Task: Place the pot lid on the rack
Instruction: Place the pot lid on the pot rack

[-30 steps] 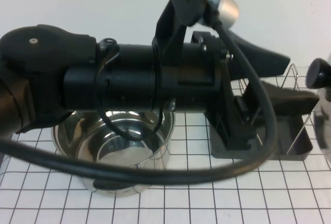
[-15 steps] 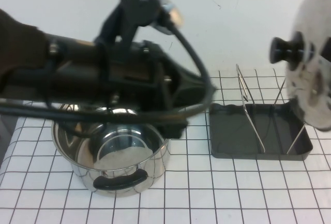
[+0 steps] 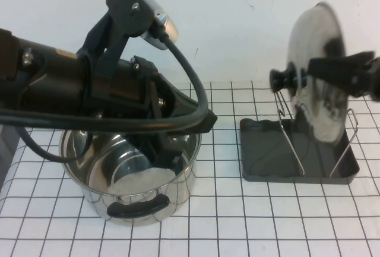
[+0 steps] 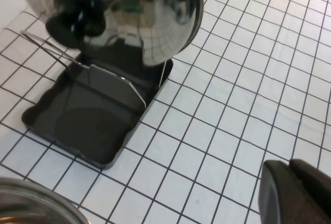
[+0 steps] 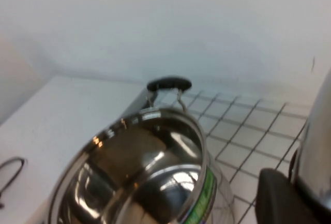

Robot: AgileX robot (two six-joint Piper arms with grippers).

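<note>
The pot lid (image 3: 320, 100) is shiny steel with a black knob (image 3: 284, 79). It stands on edge, its lower rim still in the air above the rack. The rack (image 3: 264, 153) is a dark grey tray at the right. My right gripper (image 3: 316, 67) reaches in from the right edge and is shut on the lid's upper part. My left gripper (image 3: 205, 123) is shut and empty, hovering above the steel pot (image 3: 127, 177), left of the rack. In the left wrist view the lid (image 4: 150, 17), rack (image 4: 88, 120) and left gripper (image 4: 292, 180) show. In the right wrist view one finger (image 5: 279, 198) lies against the lid (image 5: 319, 141).
The deep pot has black handles and also shows in the right wrist view (image 5: 139, 172). The left arm and its cable (image 3: 89, 120) fill the left of the high view. The gridded mat (image 3: 237, 221) runs along the front.
My left arm has drawn back to the left, off the rack. My right gripper has brought the lid in from the right and over the rack.
</note>
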